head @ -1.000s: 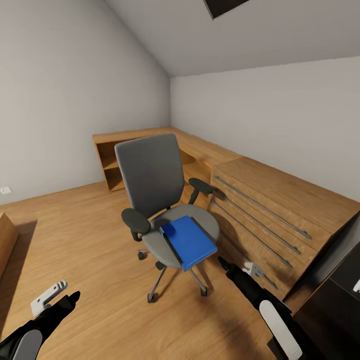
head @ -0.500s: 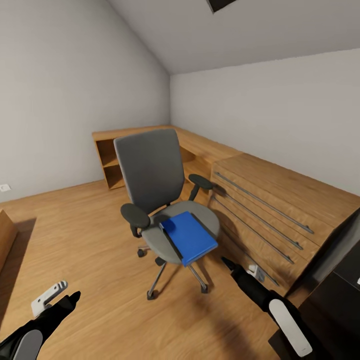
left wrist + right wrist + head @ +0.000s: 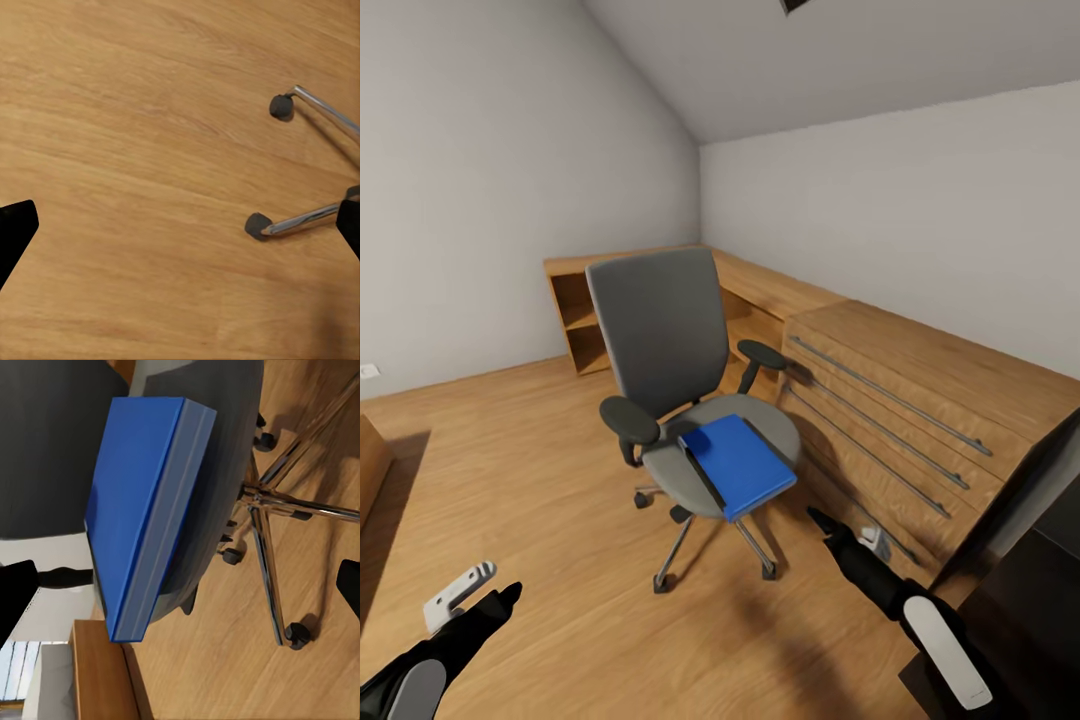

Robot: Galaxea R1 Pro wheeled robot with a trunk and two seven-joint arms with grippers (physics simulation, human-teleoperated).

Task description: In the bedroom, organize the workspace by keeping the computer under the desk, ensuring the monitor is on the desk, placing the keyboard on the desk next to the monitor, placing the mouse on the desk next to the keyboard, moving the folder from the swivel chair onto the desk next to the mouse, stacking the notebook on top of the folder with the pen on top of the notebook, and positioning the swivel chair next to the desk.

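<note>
The left end effector (image 3: 500,597) is held low over the wooden floor (image 3: 510,470), fingers spread wide, nothing gripped. The swivel chair (image 3: 670,370) is located mid-room, beside the light wooden chest (image 3: 920,400). The folder (image 3: 738,464) is laid flat on its seat. The right end effector (image 3: 818,520) is positioned near the folder, wide open and empty.

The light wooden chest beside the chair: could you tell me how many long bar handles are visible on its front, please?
4, stacked on the front of the wooden chest: the upper handle, the two middle handles and the lowest handle. The right hand may hide more lower down.
</note>
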